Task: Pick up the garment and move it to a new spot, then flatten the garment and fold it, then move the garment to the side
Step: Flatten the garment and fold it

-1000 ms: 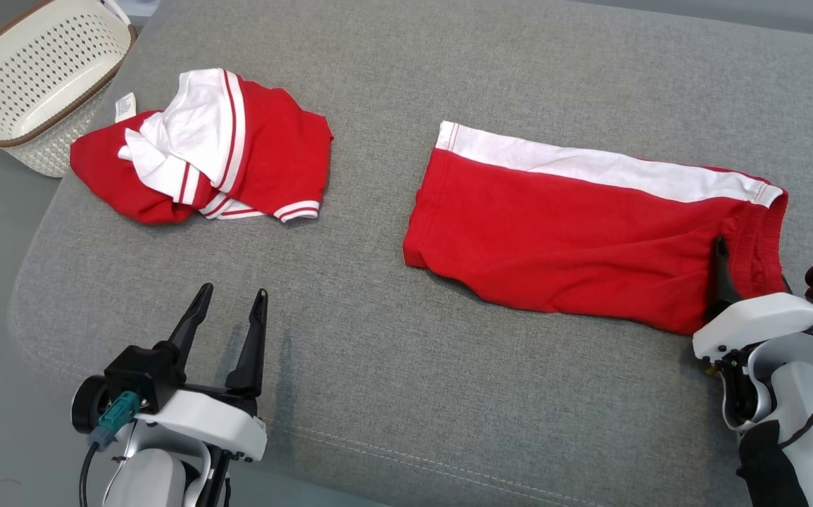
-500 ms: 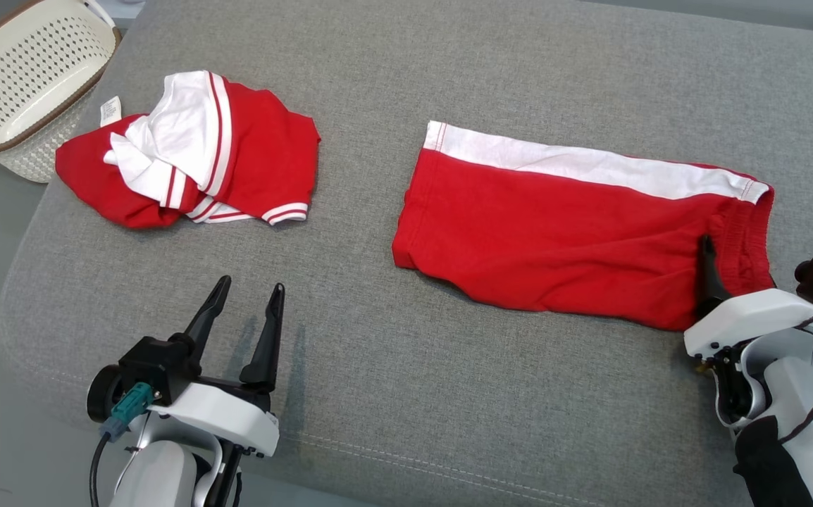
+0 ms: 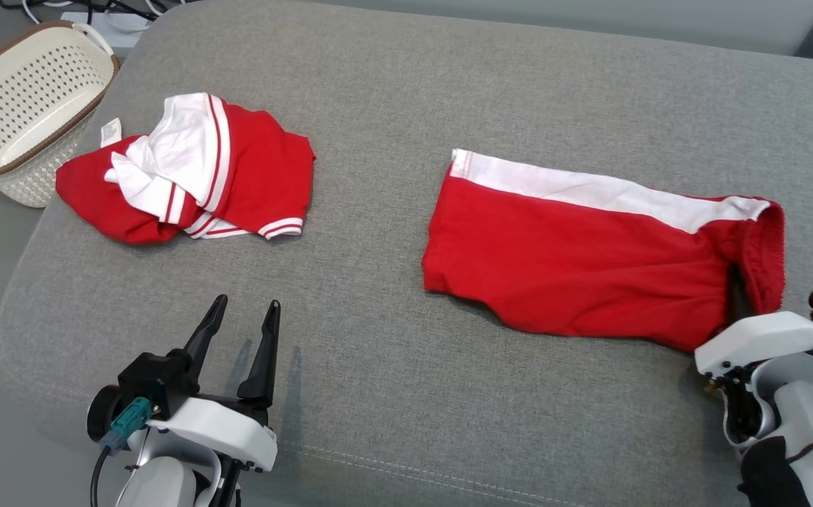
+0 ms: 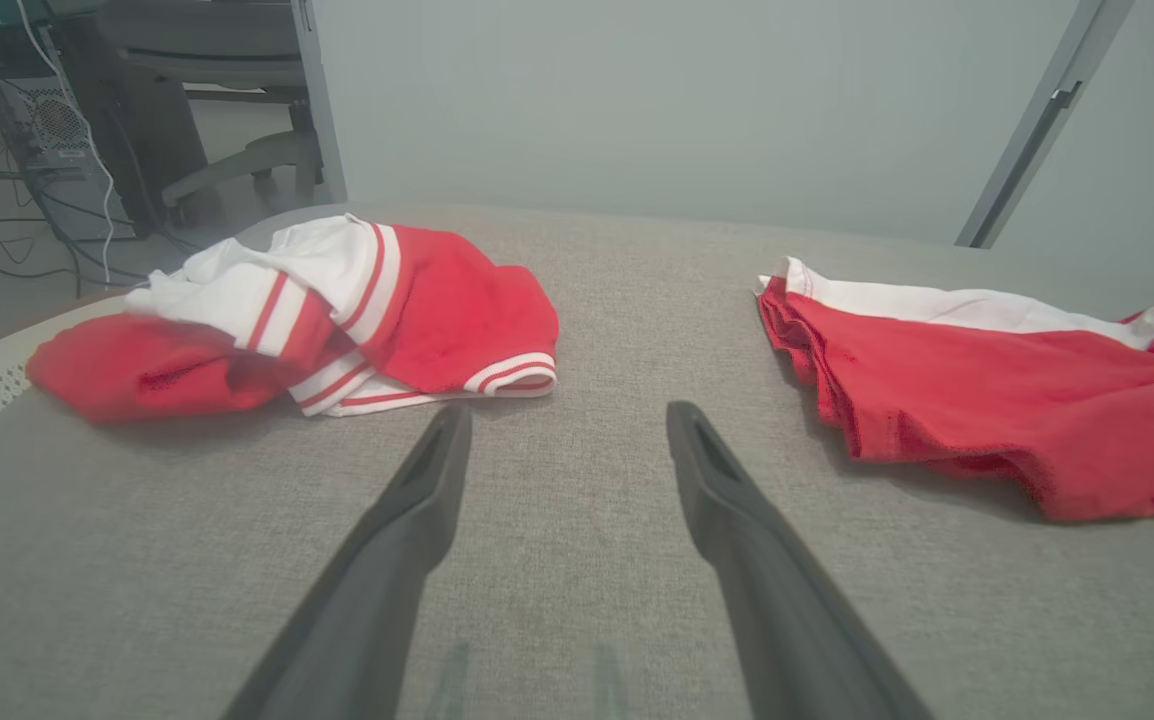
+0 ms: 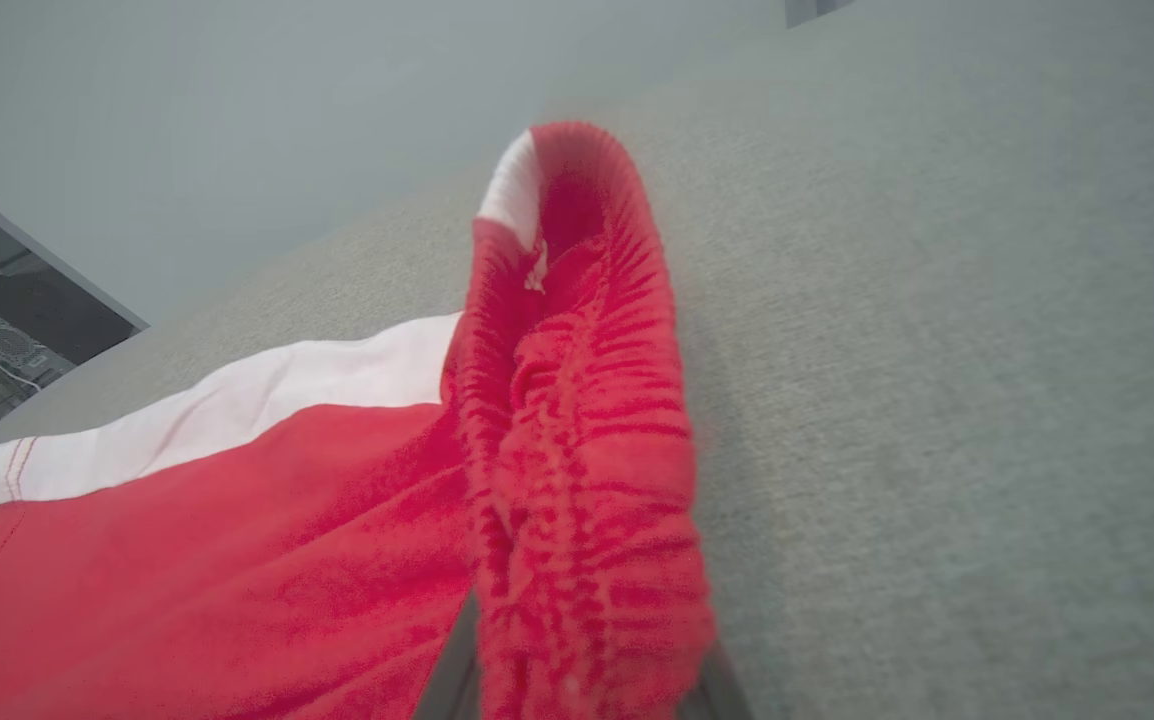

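Note:
Red shorts (image 3: 575, 274) with a white side stripe lie on the grey cushion (image 3: 378, 394), right of the middle. My right gripper (image 3: 741, 299) is shut on their elastic waistband (image 5: 577, 450), which is bunched and raised off the cushion. In the right wrist view the cloth covers the fingertips. The shorts' leg end (image 4: 937, 390) is rumpled on the right of the left wrist view. My left gripper (image 3: 246, 303) rests low over bare cushion at the front left, open and holding nothing, with its fingers (image 4: 417, 500) spread.
A crumpled red and white shirt (image 3: 237, 169) lies at the back left, just ahead of the left gripper (image 4: 569, 412). A perforated cream basket (image 3: 26, 91) stands off the cushion's left edge. The cushion's front edge runs close to both arms.
The head camera has tilted, shifting the whole picture down. The right gripper has drawn the shorts a little to the right, and the waistband is more bunched. The left gripper holds its place.

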Tool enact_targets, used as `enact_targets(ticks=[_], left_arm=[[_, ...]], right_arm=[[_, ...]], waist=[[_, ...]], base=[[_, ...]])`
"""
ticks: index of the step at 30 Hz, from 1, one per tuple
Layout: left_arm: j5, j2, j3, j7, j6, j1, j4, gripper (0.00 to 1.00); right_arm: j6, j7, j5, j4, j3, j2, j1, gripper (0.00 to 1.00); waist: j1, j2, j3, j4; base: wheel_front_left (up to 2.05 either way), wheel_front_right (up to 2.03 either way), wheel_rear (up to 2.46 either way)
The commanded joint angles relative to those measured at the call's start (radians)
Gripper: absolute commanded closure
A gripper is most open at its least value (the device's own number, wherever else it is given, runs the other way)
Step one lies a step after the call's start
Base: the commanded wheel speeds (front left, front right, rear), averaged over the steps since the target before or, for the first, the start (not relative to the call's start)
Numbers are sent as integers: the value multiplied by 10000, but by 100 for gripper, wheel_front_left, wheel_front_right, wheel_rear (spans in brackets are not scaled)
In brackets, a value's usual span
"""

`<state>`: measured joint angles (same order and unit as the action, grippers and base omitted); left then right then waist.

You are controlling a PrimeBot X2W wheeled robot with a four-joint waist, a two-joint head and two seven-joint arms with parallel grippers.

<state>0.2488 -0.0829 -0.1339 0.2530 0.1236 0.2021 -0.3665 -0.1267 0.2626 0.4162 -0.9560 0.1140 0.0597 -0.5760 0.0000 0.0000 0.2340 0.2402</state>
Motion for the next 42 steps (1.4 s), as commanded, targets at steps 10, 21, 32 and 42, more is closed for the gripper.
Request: enact_targets(ticks=[10, 21, 32, 42], left_arm=[[279, -11, 100, 88, 71, -20, 0, 0], [619, 119, -813, 88, 71, 288, 44, 0], [800, 126, -961, 88, 71, 233, -121, 0], [535, 179, -201, 88, 71, 139, 229, 0]], right_arm=[[-40, -398, -412, 1626, -1649, 2, -462, 100], [-40, -1171, 1169, 1412, -4862, -92, -1200, 100], [-40, -592, 1172, -434, -4952, -94, -2411, 0], [-40, -34, 894, 1308, -3355, 286, -2460, 0]], waist=[[0, 0, -261, -513], [0, 0, -151, 768], [0, 0, -43, 1455], [0, 0, -352, 471]], base=[[0, 0, 0], [0, 0, 0], [0, 0, 0], [0, 0, 0]])
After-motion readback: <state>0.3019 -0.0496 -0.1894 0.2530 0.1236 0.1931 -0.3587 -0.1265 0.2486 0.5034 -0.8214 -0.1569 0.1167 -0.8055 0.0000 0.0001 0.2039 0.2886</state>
